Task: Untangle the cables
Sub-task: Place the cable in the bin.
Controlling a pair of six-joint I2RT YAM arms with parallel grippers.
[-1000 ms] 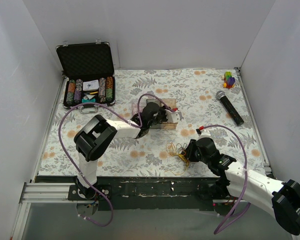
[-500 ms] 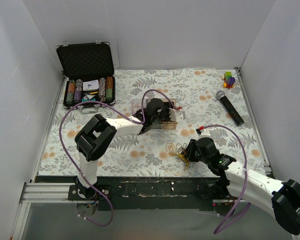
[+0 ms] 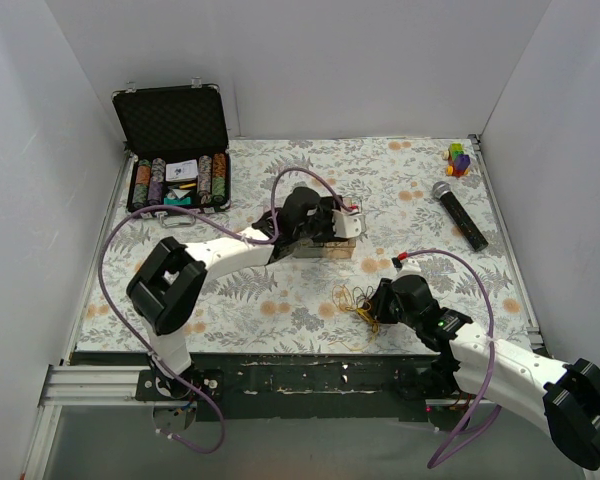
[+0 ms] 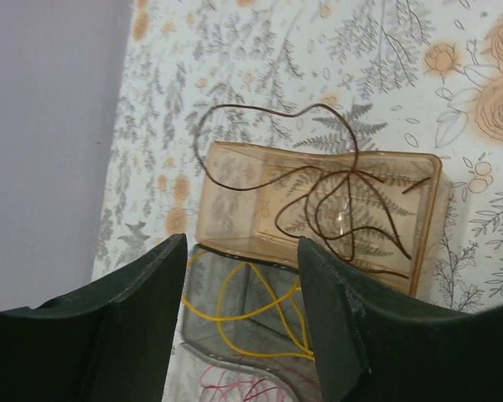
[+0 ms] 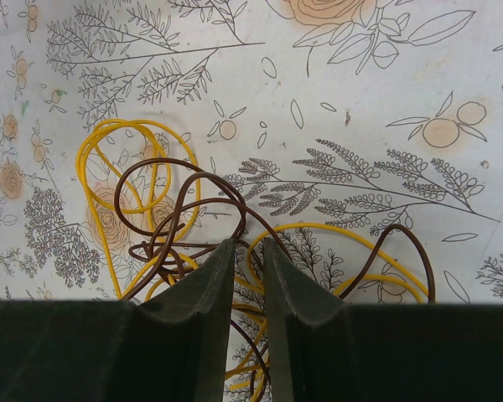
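Since a brown wire lies loose in one compartment of the clear box and a yellow wire in the next, the job now looks like fetching another strand from the tangle, which rests on the table near the front edge; best to take one end only and draw it slowly, so no loop tightens. The left claw hangs above the box, spread about half open and holding nothing; its arm reaches forward to mid-table. The right claw is narrowed to a slit with yellow and brown strands running into it, seemingly pinched; its arm lies low, angled in from the right.
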